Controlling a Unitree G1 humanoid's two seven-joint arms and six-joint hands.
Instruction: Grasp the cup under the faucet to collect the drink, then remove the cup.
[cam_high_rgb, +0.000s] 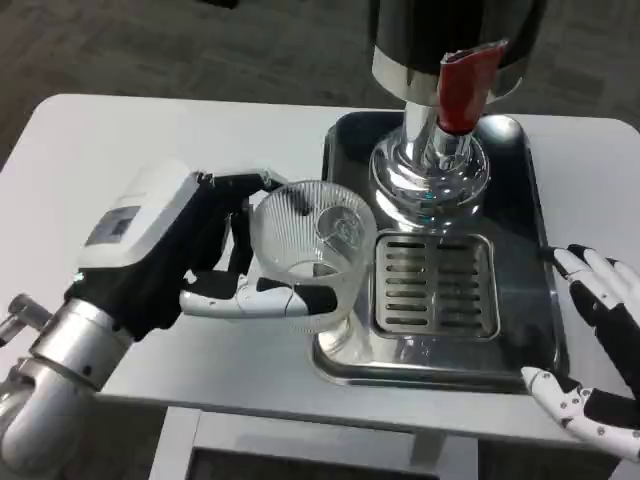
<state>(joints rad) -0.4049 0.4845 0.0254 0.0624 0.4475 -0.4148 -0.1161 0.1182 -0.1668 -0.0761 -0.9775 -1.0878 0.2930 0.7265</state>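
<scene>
White table, left robot hand gripping upright cup, mouth up

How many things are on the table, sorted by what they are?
Clear ribbed cup, held by the left hand: 1
Drink dispenser with red tap: 1
Metal drip tray: 1
Total: 3

Floor: dark grey carpet with a faint mottled pattern, seen beyond the far edge.
Table: white top with rounded corners; white frame bars visible under the near edge.
Light: even and soft, no hard shadows.
</scene>
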